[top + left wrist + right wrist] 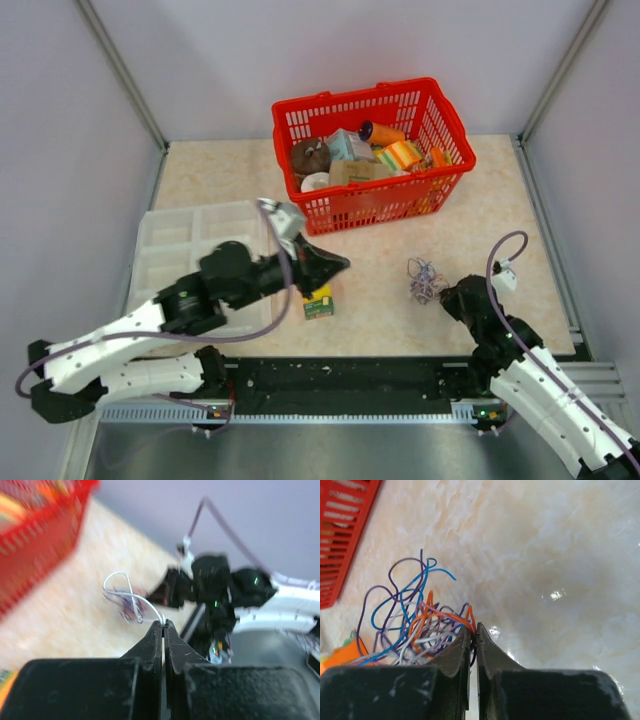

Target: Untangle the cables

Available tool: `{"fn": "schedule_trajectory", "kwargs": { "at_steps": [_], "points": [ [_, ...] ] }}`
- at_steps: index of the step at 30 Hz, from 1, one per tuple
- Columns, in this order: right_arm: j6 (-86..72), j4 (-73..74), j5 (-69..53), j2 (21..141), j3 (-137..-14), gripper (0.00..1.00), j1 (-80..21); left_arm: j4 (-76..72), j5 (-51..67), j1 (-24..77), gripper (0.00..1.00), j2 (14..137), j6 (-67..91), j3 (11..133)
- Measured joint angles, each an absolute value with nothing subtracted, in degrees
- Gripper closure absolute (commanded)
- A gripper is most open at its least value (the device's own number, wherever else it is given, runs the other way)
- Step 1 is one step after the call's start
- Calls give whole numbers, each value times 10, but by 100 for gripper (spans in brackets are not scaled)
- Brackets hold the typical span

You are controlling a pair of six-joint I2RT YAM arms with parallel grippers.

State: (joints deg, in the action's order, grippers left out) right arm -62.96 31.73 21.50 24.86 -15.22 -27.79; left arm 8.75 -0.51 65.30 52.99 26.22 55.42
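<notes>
Both claws are closed to a hairline slit, each on wire. The right gripper [473, 626] has its tips pressed together at the edge of the cables [415, 625], with an orange strand [468, 614] bending down into the pinch and a dark thread showing in the slit just below it. The rest of the bundle, blue, purple, grey and orange loops, fans out to the left of the tips on the table [380, 320]. The left gripper [163, 622] is shut just as tightly. A white strand [116, 575], free of the tangle, loops up and runs down to the point where the two fingers meet, so it looks nipped there, though its wrist view is blurred. From above, the tangle lies in front of the red basket [440, 175], touching the right claw's tip. The left claw sits well apart from it to the left, near a small green box [318, 303] and just beside a white compartment tray [170, 240]. The white strand is too fine to make out from above.
</notes>
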Motion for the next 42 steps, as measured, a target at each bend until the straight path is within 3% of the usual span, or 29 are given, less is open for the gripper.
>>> {"fn": "schedule_trajectory", "kwargs": {
  "at_steps": [4, 12, 25, 28, 35, 42],
  "points": [
    [-648, 333, 252, 245, -169, 100, -272, 151, -87, 653, 100, 448, 186, 659],
    [-642, 396, 322, 273, -181, 100, -205, 237, -248, 653, 100, 445, 95, 861],
    [-605, 415, 338, 268, -196, 100, -110, 376, -316, 653, 100, 512, 39, 1084],
    [-591, 410, 319, 274, -196, 99, -48, 380, -316, 653, 100, 511, 32, 1136],
    [-538, 350, 215, 328, -196, 100, 161, 372, -320, 653, 100, 496, 18, 1161],
    [-453, 307, 199, 407, -228, 100, 188, 364, -308, 653, 100, 489, 14, 1085]
  ]
}}
